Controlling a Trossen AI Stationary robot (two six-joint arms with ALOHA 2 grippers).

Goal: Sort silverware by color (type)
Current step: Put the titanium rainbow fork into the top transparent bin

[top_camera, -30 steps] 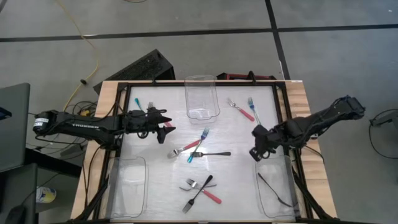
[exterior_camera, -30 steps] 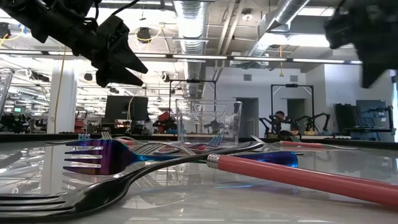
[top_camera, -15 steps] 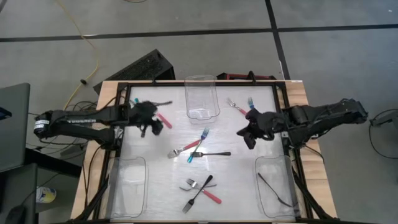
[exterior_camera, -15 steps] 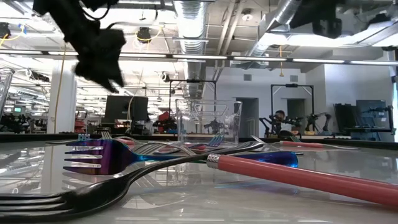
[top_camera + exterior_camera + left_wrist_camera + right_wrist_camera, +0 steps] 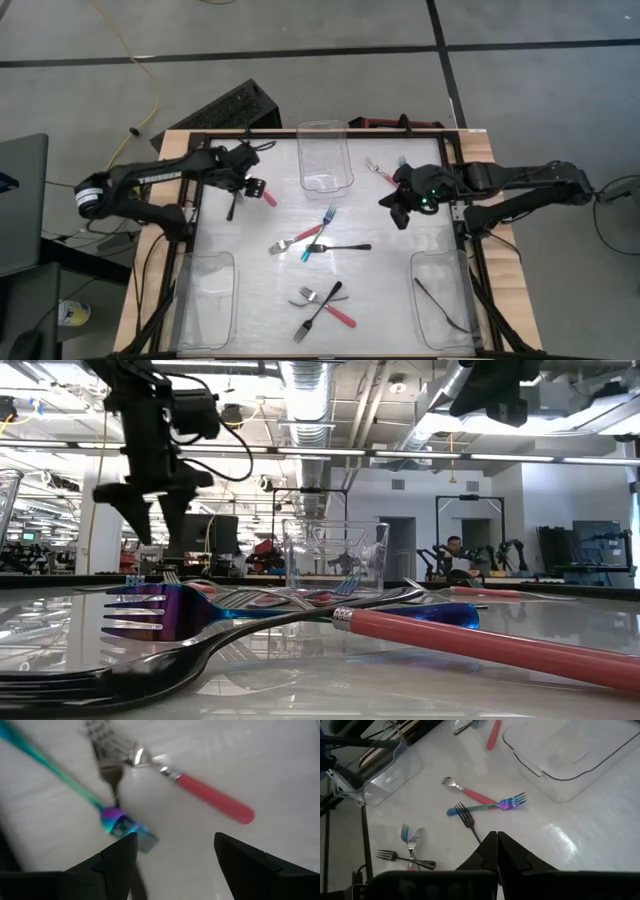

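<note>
Three forks lie at the far left: a red-handled one (image 5: 210, 800), a teal-handled one (image 5: 50, 765) and a black one (image 5: 107, 770). My left gripper (image 5: 175, 840) hangs open over them, fingers pointing down (image 5: 150, 510), touching nothing. My right gripper (image 5: 497, 836) is shut and empty above the table's far right (image 5: 397, 205), beside a red-handled fork (image 5: 385, 177) and a blue-handled one (image 5: 404, 163). In the middle lie red (image 5: 303, 236), teal (image 5: 320, 230) and black (image 5: 347, 247) forks. Three more forks (image 5: 322, 305) lie nearer.
A clear bin (image 5: 324, 158) stands at the far middle, another (image 5: 205, 300) at the near left, and a third (image 5: 445, 300) at the near right with a black fork (image 5: 440, 300) in it. A dark frame (image 5: 455, 160) rims the table.
My left gripper has moved toward the far edge and tipped until its fingers point down over the far-left forks. My right gripper has gone from over the near-right bin toward the far edge and a little left, rising.
</note>
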